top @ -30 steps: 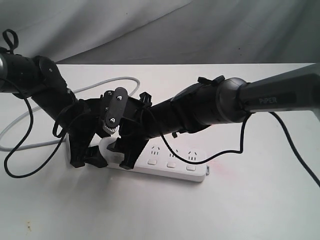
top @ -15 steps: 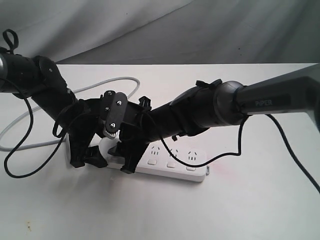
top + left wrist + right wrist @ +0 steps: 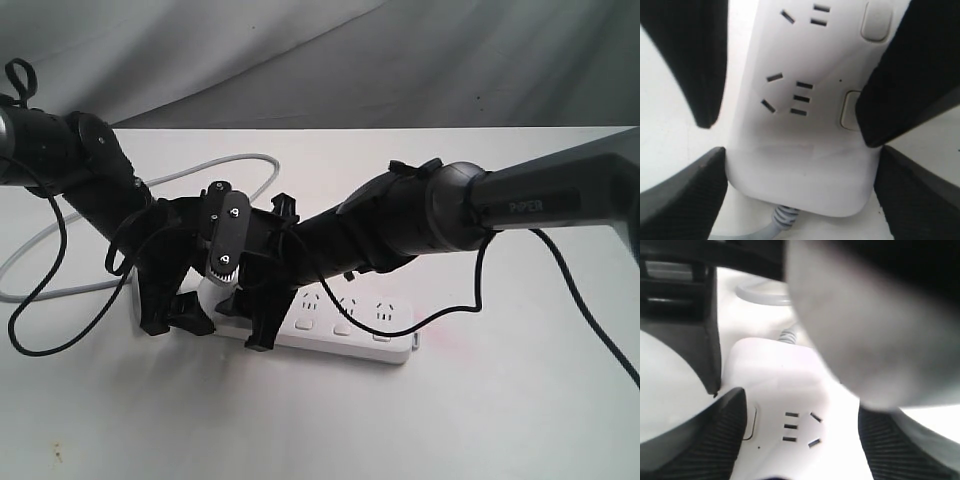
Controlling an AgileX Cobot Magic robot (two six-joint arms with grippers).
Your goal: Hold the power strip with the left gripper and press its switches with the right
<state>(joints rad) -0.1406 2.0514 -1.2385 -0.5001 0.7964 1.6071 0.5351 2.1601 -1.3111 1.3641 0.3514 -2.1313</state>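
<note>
The white power strip (image 3: pixel 345 325) lies flat on the table, its grey cord (image 3: pixel 230 160) looping off to the back left. My left gripper (image 3: pixel 178 318) straddles the cord end, and its ribbed fingers (image 3: pixel 685 195) press against both long sides of the strip (image 3: pixel 800 130). My right gripper (image 3: pixel 245 315) reaches across just beside it, jaws wide apart over the first socket. One of the right gripper's fingers (image 3: pixel 900 85) covers most of the first switch (image 3: pixel 850 107). The neighbouring switch (image 3: pixel 876 22) is uncovered. In the right wrist view the right gripper (image 3: pixel 800 440) frames that socket, one finger (image 3: pixel 715 440) at the switch (image 3: pixel 751 422).
A loose black cable (image 3: pixel 40 300) hangs from the left arm and curls on the table at the left. Another black cable (image 3: pixel 590 310) trails from the right arm to the right. The white tabletop (image 3: pixel 480 420) extends in front; a grey cloth backdrop (image 3: pixel 400 60) rises behind.
The right gripper has turned at the wrist and dropped a little, its near fingertip now lower on the strip's front edge. The left gripper and the strip have stayed put.
</note>
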